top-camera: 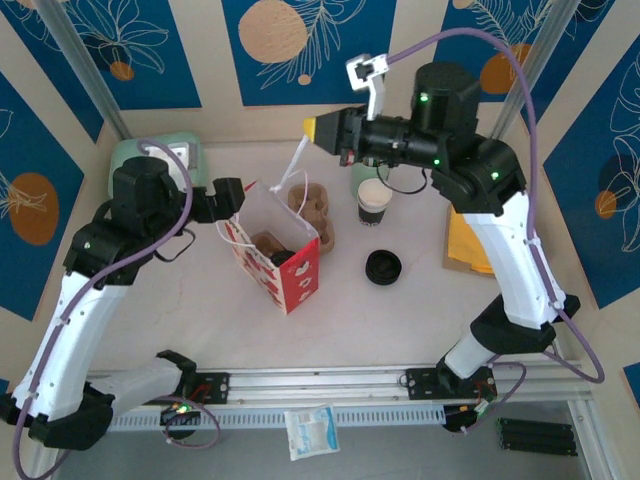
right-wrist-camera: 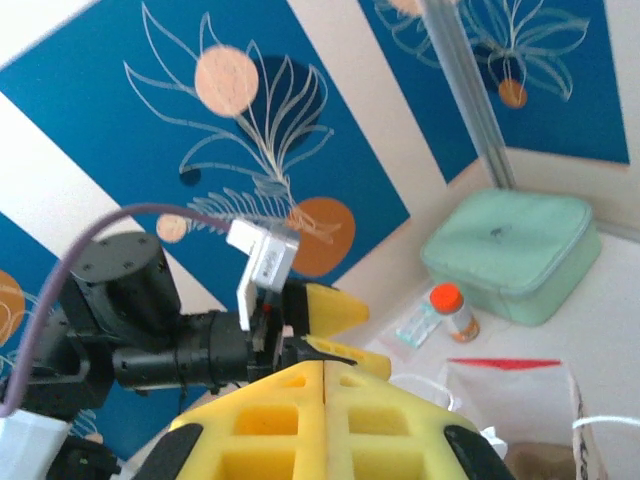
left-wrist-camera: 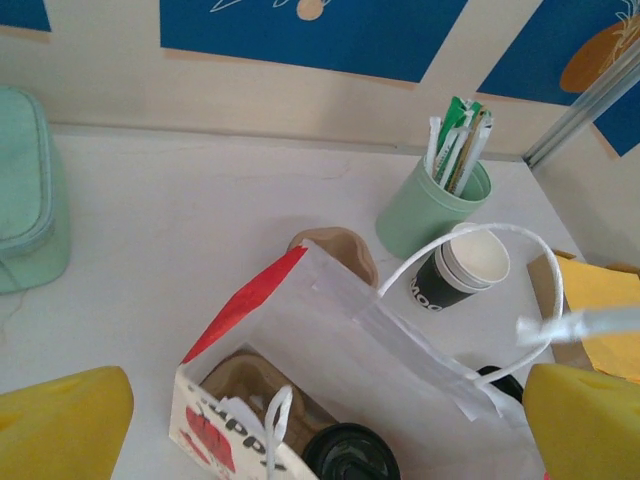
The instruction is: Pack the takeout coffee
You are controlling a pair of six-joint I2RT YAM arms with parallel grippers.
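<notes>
The takeout coffee (left-wrist-camera: pixel 350 455) sits inside the paper bag (left-wrist-camera: pixel 400 350), its round black lid up and its sides hidden. The left gripper (left-wrist-camera: pixel 320 425) is spread wide, while the right gripper (right-wrist-camera: pixel 325 375) is pressed together.

bright, even, diffuse light in every view. on the pale table (top-camera: pixel 200 330), faint soft-edged shadows lie just beside the paper bag (top-camera: pixel 300 278). the left end effector (left-wrist-camera: pixel 322 425) has blurred yellow fingers (left-wrist-camera: pixel 60 425) flanking the bag, while the white stick in the right gripper smears. the right end effector (right-wrist-camera: pixel 323 400) sits out of focus in a soft, slightly grainy view.
</notes>
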